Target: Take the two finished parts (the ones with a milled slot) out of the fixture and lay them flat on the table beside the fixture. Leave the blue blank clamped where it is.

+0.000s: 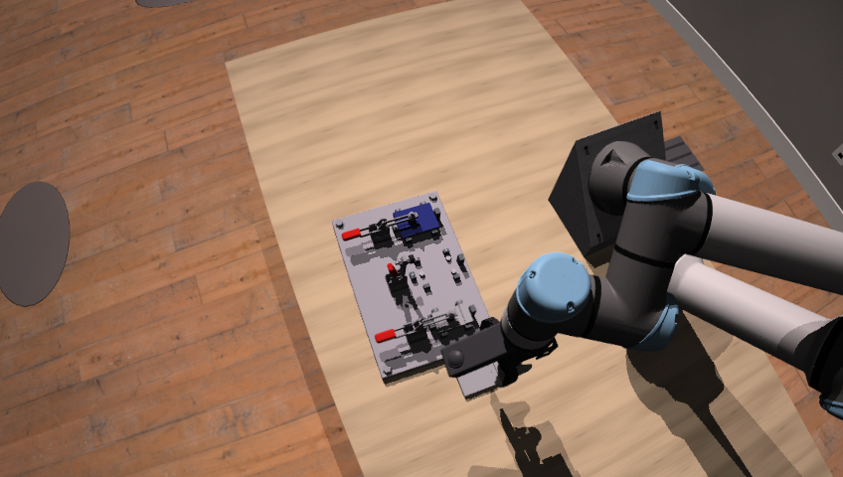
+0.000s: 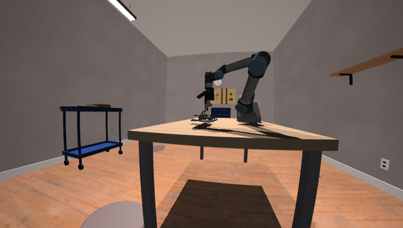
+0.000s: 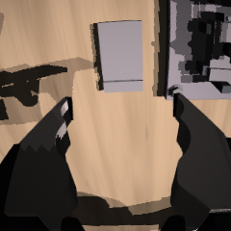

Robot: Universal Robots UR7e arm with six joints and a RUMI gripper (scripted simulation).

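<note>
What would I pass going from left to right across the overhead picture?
Dark round patch on the floor → grey fixture with red-handled clamps → grey part lying flat on the table → robot arm.

On the pale wooden worktop (image 1: 414, 117) lies the grey fixture plate (image 1: 361, 277). A flat grey slotted part (image 3: 120, 53) lies just beside its near corner, below my tool (image 3: 120, 122) (jaws apart, holding nothing).
</note>
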